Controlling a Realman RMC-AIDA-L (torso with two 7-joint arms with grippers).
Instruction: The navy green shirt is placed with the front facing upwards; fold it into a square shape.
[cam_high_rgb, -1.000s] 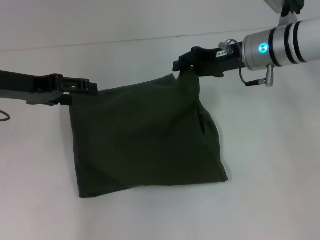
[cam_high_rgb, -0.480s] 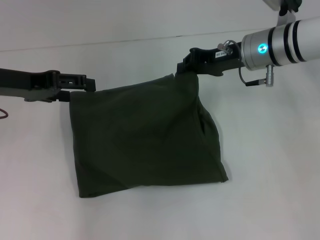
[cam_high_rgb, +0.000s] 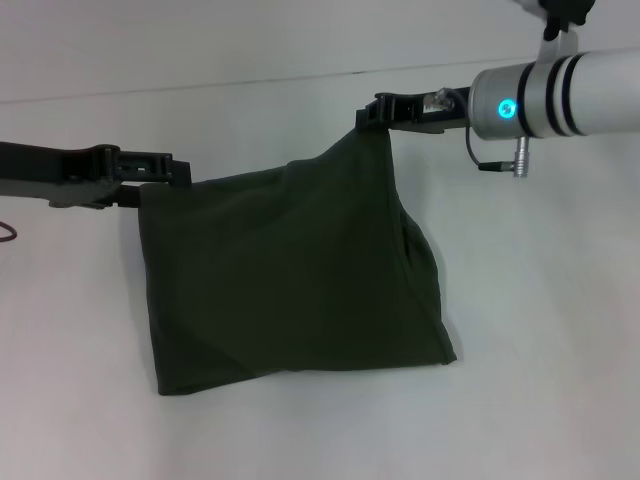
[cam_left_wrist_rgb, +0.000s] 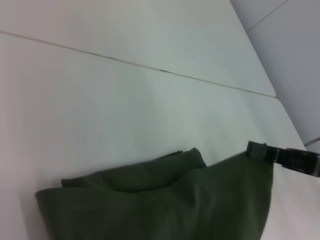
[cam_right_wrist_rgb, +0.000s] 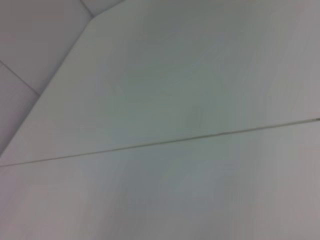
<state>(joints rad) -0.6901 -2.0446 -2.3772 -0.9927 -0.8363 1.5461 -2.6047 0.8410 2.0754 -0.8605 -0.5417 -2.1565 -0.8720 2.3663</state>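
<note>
The dark olive-green cotton shirt (cam_high_rgb: 290, 280), folded, lay spread on the white surface (cam_high_rgb: 540, 380). The left gripper (cam_high_rgb: 168, 172) was open at its 10 o'clock corner; the right gripper (cam_high_rgb: 378, 114) clamped its 1 o'clock corner, held higher. The held top edge ran left–right, tilted up toward the right.

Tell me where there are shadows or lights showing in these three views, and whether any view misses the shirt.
Head view: the navy green shirt is dark with faint folds, and a blue light glows on the right arm near the right gripper. Left wrist view: shirt shadowed. Right wrist view: only the white table, no shirt.
</note>
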